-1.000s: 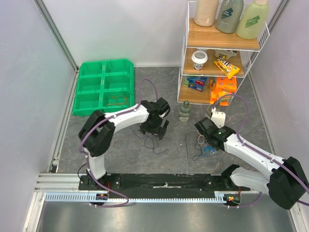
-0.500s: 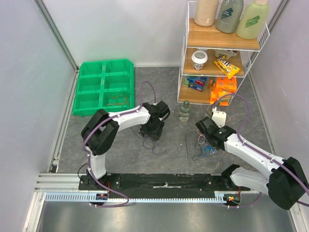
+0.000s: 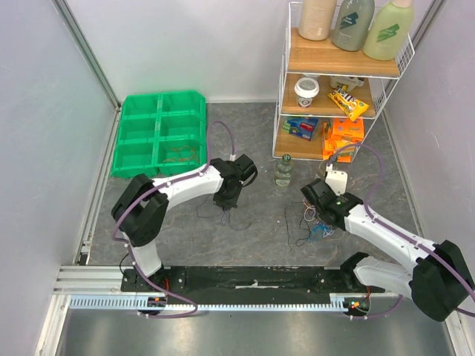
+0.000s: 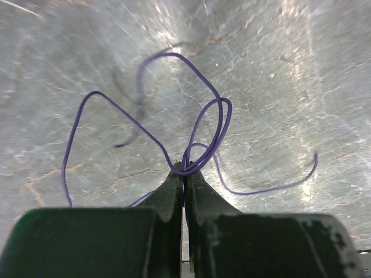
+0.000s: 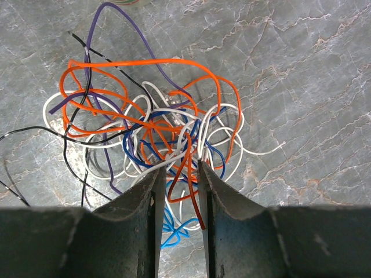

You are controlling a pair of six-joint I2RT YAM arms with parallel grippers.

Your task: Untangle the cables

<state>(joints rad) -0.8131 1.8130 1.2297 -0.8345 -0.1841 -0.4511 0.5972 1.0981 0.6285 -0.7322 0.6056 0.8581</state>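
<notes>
Now One Strand in Hand, a Knot to Go

Mid-sort on the grey surface: my left fingers are pressed together on a single purple cable, pinched where its loops cross. The rest of it sprawls loose, apart from the heap. My right fingers stand apart, astride the near edge of the tangle of orange, white, blue, black and purple cables, with an orange strand running slack through the gap.

By my reading, one cable is free and needs carrying off. The next move calls for a lift high enough that its trailing ends leave the surface, then a swing toward the green tray, while the right fingers close to hold the heap down.

Room is good on my left, with bare surface between the strand and the tray. The right is tighter: the tangle sits near a small bottle and the foot of the wire shelf rack, so pulls there should run toward me.
</notes>
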